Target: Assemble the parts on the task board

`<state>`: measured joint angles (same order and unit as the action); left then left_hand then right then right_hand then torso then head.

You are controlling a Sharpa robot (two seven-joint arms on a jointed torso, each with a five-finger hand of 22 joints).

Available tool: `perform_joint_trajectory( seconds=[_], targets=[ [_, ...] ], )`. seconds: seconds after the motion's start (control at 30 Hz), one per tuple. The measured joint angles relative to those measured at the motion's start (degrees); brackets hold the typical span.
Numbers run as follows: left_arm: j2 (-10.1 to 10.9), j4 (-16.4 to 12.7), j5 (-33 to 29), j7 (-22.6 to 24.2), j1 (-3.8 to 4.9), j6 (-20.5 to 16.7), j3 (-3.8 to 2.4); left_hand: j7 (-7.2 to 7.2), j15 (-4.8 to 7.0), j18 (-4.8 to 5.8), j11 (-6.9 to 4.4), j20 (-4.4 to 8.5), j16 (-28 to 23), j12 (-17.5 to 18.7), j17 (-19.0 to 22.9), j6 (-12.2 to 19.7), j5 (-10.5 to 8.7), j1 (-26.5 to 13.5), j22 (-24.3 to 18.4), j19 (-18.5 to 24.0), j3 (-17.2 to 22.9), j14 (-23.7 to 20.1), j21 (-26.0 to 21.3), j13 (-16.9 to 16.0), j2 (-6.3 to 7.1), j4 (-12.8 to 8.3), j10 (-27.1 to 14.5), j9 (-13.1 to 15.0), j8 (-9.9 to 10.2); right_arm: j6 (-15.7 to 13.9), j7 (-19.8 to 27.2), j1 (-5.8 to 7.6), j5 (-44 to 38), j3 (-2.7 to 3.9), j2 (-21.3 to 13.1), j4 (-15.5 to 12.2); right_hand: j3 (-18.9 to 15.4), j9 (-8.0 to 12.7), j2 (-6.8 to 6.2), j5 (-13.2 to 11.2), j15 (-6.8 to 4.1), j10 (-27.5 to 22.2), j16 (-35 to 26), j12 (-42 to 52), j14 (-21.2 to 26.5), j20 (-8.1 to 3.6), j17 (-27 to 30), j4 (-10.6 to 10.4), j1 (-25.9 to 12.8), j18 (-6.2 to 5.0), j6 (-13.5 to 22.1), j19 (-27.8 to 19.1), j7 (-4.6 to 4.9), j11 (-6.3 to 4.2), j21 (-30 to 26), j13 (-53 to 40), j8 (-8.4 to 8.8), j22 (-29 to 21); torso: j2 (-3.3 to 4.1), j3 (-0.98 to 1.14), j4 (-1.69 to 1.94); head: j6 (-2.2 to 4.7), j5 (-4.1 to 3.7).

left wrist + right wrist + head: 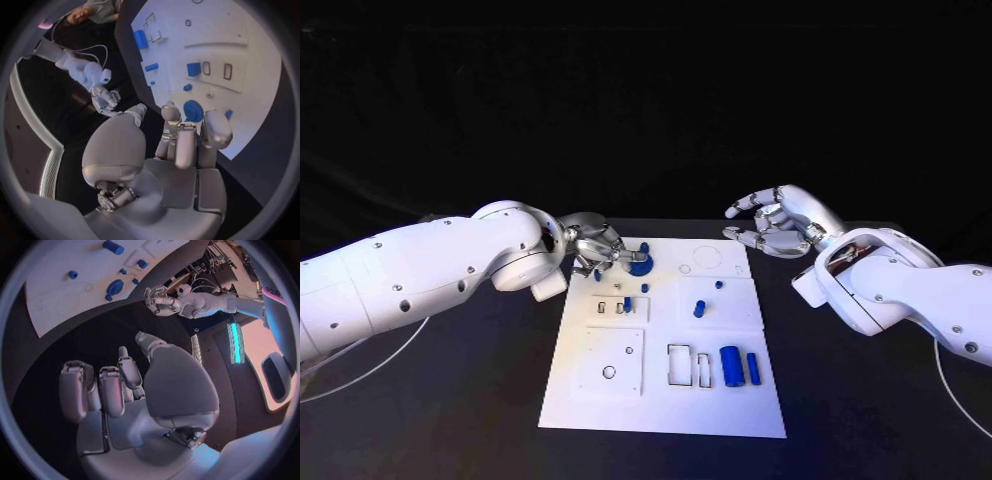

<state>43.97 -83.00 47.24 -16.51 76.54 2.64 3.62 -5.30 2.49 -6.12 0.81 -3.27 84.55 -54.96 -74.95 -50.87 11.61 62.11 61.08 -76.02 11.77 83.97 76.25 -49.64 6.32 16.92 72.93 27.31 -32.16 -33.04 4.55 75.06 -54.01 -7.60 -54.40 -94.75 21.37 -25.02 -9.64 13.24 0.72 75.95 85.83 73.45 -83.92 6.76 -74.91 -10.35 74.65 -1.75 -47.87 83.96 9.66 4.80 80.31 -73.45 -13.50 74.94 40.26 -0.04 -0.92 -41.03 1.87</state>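
Two robot hands seen, left robot hand (596, 245) curled over the round blue part (638, 266) on the white board (668, 400), nothing gripped, right robot hand (780, 222) spread above the desk (473, 400).

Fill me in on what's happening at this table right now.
A two-armed robot is assembling small blue parts on the white task board. Its left hand is over the board's far left corner, fingers beside the round blue part. The right hand hovers open off the board's far right side, holding nothing. Two blue cylinders lie near the front.
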Motion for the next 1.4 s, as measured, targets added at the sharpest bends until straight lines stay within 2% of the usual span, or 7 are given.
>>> perform_joint_trajectory(
  seconds=[0.03, 0.07, 0.1, 0.17, 0.43, 0.97, 1.4],
  targets=[
    [-0.50, 0.35, 1.31, -1.27, 0.23, 0.98, 0.00, 0.15, 0.00, 0.00, -0.09, 0.12, 0.58, -3.76, 0.00, 0.49, 0.00, -0.39, 2.09, -0.70, -0.40, 0.00, 1.29, -3.84, -0.39, 0.07, 0.48, 1.33, -1.45, -0.03, -0.21, 0.01, -0.05, 0.00, 0.00, 0.23, -0.01, 0.00, -0.05, 0.34, 0.00, 0.00, -0.19, 0.00, 0.00, -0.19, 0.00, -0.01, 0.05, 0.00, 0.00, -0.19, 0.00, 0.00, -0.33, 0.04, 0.00, 0.00, -0.03, -0.01, -0.01, -0.03, 0.04],
    [-1.18, 0.86, 2.93, -2.82, 0.53, 2.25, 0.00, 0.31, 0.00, 0.00, -0.09, 0.30, 0.82, -5.42, 0.00, 0.71, 0.00, -0.48, 3.09, -0.88, -0.74, 0.00, 1.90, -5.51, -0.48, 0.04, 0.51, 2.05, -2.18, -0.08, -0.56, 0.01, -0.20, -0.02, 0.00, 0.54, -0.01, 0.00, -0.10, 0.40, 0.00, 0.00, -0.20, 0.00, 0.00, -0.19, 0.00, -0.01, 0.10, 0.00, 0.00, -0.19, 0.00, 0.00, -0.44, 0.07, 0.00, 0.00, -0.07, 0.03, -0.01, -0.08, 0.09],
    [-1.67, 1.25, 4.04, -3.89, 0.73, 3.18, 0.00, 0.40, 0.00, 0.71, -0.09, 0.30, 0.83, -6.24, 0.00, 0.79, 0.00, -0.60, 3.60, -0.88, -0.94, 0.00, 2.19, -6.35, -0.60, 0.00, 0.51, 2.48, -2.67, -0.12, -0.86, 0.01, -0.35, -0.03, 0.00, 0.74, -0.01, 0.00, -0.10, 0.40, 0.00, 0.00, -0.20, 0.00, 0.00, -0.19, 0.00, -0.01, 0.10, 0.00, 0.00, -0.19, 0.00, 0.00, -0.61, 0.11, 0.00, 0.00, -0.09, 0.07, -0.01, -0.18, 0.13],
    [-2.58, 2.01, 5.94, -5.68, 1.08, 4.85, 0.03, 0.40, 0.00, 0.85, -0.09, 0.30, 0.83, -6.82, 0.00, 0.79, 0.00, -0.60, 4.02, -0.88, -0.94, 0.00, 2.31, -7.01, -0.60, 0.00, 0.51, 2.87, -2.79, -0.21, -1.47, 0.00, -0.70, -0.03, 0.00, 1.09, -0.01, 0.00, -0.10, 0.40, 0.00, 0.00, -0.20, 0.00, 0.00, -0.19, 0.00, -0.01, 0.10, 0.00, 0.00, -0.19, 0.00, 0.00, -0.61, 0.20, 0.00, 0.00, -0.13, 0.09, -0.01, -0.29, 0.21],
    [-5.45, 4.21, 10.68, -10.20, 1.72, 9.68, 0.52, 0.19, -0.01, 0.85, -0.09, 0.20, 1.48, -8.25, 0.01, 1.00, 0.00, -0.60, 5.52, -1.46, -1.26, -0.01, 3.16, -8.61, -0.60, -0.01, 0.51, 3.56, -3.46, -0.75, -3.51, -0.02, -2.10, -0.05, -0.08, 1.74, -0.01, 0.00, -0.12, 0.40, 0.00, 0.00, -0.20, 0.00, 0.00, -0.39, 0.00, -0.01, 0.09, 0.01, 0.00, -0.39, 0.00, 0.00, -0.82, 0.34, -0.22, -0.01, -0.13, 0.13, 0.05, -0.63, 0.65],
    [-9.29, 7.79, 12.53, -12.81, 1.82, 14.33, 3.03, 0.39, -0.02, 0.85, -0.09, 0.29, 2.16, -9.27, 0.01, 1.19, 0.01, -0.82, 6.94, -2.11, -1.58, -0.02, 3.76, -9.95, -0.82, -0.01, 0.91, 4.12, -3.80, -1.24, -4.71, -0.05, -3.13, -0.05, 0.43, 1.94, -0.03, 0.01, -0.35, 0.43, 0.00, 0.00, -0.20, 0.00, 0.00, -0.39, 0.01, -0.02, -0.15, 0.01, 0.01, -0.39, 0.01, 0.01, -0.82, 0.33, -0.22, -0.02, 0.12, 0.10, -0.05, -1.30, 1.22],
    [-10.15, 8.33, 11.96, -13.26, 1.63, 15.66, 3.46, 0.39, -0.03, 0.85, -0.09, 0.29, 2.16, -9.56, 0.02, 1.19, 0.74, -0.54, 7.35, -2.10, -1.57, -0.02, 4.21, -10.15, -1.56, -0.01, 0.91, 4.52, -4.00, -1.37, -4.86, -0.11, -3.18, -0.05, 0.69, 2.21, -0.02, -0.04, -0.57, 0.94, 0.00, 0.00, -0.19, -0.01, 0.00, -0.39, 0.01, -0.34, -0.37, 0.01, 0.01, -0.39, 0.01, 0.01, -0.82, 0.33, -0.45, -0.03, 0.15, 0.04, -0.08, -1.71, 0.94]
  ],
)
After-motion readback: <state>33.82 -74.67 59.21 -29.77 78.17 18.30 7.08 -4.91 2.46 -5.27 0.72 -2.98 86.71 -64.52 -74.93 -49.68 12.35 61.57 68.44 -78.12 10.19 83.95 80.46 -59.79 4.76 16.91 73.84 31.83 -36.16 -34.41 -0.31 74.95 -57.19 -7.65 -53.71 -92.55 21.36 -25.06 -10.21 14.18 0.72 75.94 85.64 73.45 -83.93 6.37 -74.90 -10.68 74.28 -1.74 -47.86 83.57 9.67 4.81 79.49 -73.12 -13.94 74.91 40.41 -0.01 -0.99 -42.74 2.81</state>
